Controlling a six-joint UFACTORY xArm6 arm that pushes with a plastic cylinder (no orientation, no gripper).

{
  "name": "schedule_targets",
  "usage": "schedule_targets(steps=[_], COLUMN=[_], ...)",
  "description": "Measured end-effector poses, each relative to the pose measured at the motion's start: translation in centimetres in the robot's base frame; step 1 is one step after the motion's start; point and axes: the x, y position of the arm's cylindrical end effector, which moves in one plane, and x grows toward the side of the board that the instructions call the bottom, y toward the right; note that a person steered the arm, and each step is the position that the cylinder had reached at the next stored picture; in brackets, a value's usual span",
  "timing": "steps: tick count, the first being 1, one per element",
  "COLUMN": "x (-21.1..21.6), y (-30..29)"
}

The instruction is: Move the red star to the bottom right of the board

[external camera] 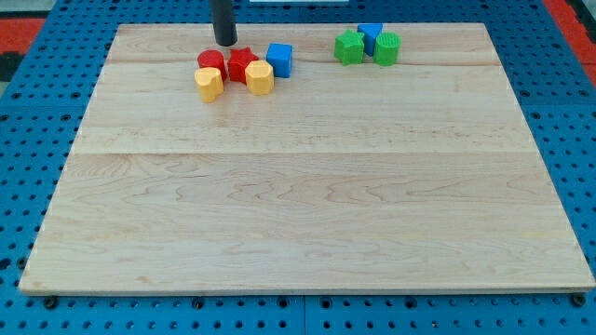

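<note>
Red star (242, 63) partly behind yellow block (259, 78)

Board (307, 186): pale wood, fine grain, faint lengthwise seams.
Surround (28, 112): blue pegboard, dark dots.
Rod, my tip (225, 43): dark grey.
Just below my tip: red round block (210, 61), red star (241, 63), two yellow blocks (209, 84) (260, 78).
Right of my tip: blue cube (279, 60); farther right, two green blocks (349, 46) (387, 48), blue block (370, 35).

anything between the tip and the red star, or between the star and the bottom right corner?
Nothing between my tip and the red star; the tip sits just above it, toward the view's top. On the way out, the yellow block touches the star's lower right side and the blue cube is close on its right. Beyond those, nothing visible.
</note>
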Motion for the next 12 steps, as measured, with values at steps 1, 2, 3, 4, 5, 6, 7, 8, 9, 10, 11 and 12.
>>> schedule_targets(steps=[1, 2, 3, 4, 5, 6, 7, 8, 9, 10, 11, 12], x=[1.0, 2.1, 5.9, 8.9, 9.9, 10.0, 10.0, 10.0, 9.2, 9.1, 13.9, 18.0], y=[0.0, -0.1, 3.4, 7.6, 9.0, 8.9, 8.8, 8.8, 8.8, 10.3, 12.9, 10.5])
